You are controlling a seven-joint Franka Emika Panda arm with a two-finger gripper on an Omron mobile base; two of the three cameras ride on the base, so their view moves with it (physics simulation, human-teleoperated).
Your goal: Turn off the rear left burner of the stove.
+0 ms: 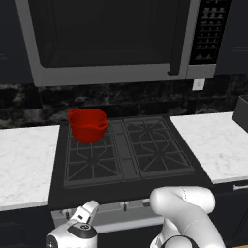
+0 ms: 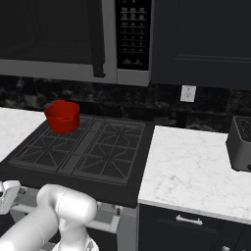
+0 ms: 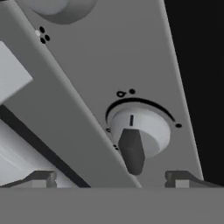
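Observation:
The stove (image 1: 127, 160) is a black gas cooktop with a silver front. A red pot (image 1: 87, 125) stands on the rear left burner (image 1: 114, 130) and hides most of its grate; both also appear from the right as the pot (image 2: 62, 116) and burner (image 2: 81, 128). My gripper (image 1: 89, 209) is low at the left end of the stove's front. In the hand view it (image 3: 111, 179) is open, its fingertips (image 3: 41, 178) wide apart. A white knob (image 3: 140, 131) with a dark pointer lies just ahead, in line with the gap and untouched.
A steel microwave (image 1: 116, 38) hangs above the cooktop. White marble counters (image 2: 196, 166) flank the stove, with a dark toaster (image 2: 240, 143) at the right. A second knob (image 3: 61, 8) and the bar handle (image 3: 13, 74) show near the hand.

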